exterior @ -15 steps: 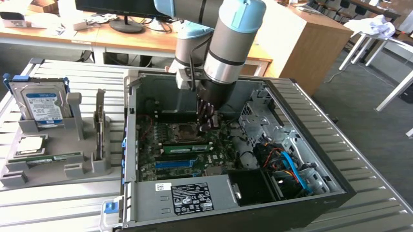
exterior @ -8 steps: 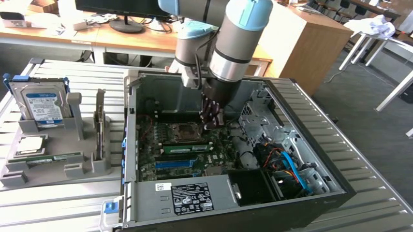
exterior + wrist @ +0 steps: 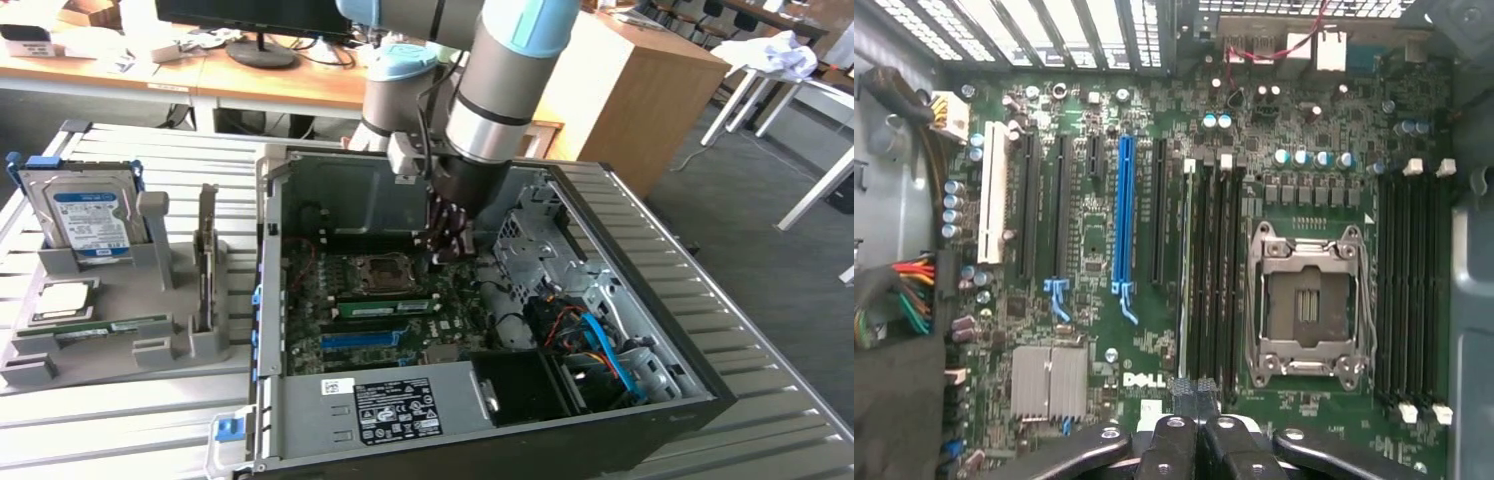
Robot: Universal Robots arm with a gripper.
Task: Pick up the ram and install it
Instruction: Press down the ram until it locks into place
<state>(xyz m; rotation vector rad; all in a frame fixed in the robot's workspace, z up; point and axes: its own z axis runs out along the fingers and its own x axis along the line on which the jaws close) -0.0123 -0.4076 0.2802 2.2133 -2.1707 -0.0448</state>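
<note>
1. The claw (image 3: 451,245) hangs low inside the open computer case (image 3: 694,370), over the motherboard. Its fingers (image 3: 1176,440) are pressed tight together with nothing between them.

2. The ram (image 3: 384,306) looks to be standing in a memory slot already, beside the empty processor socket (image 3: 380,270). In the wrist view it is a thin pale edge (image 3: 1183,270) running away from just past the closed tips (image 3: 1194,400), with the socket (image 3: 1309,300) off to one side.

3. I'd judge the stick light and stiff but delicate. The thin board could crack if bent, and its chips and contact edge shouldn't be pinched. The short ends or the bare long edges are the places to hold or press it, keeping the push straight down so it doesn't tilt in the slot.

4. Hard to make out:
   - whether the tips are touching the ram or hovering just above it;
   - whether the slot's end latches have snapped shut.

5. Well away from the claw, outside the case, a grey tray (image 3: 80,360) holds a hard drive (image 3: 87,215) and a green strip (image 3: 114,327). I can't say whether that strip is another memory stick.

6. The arm's bulk hides the case's rear corner behind the claw.
</note>
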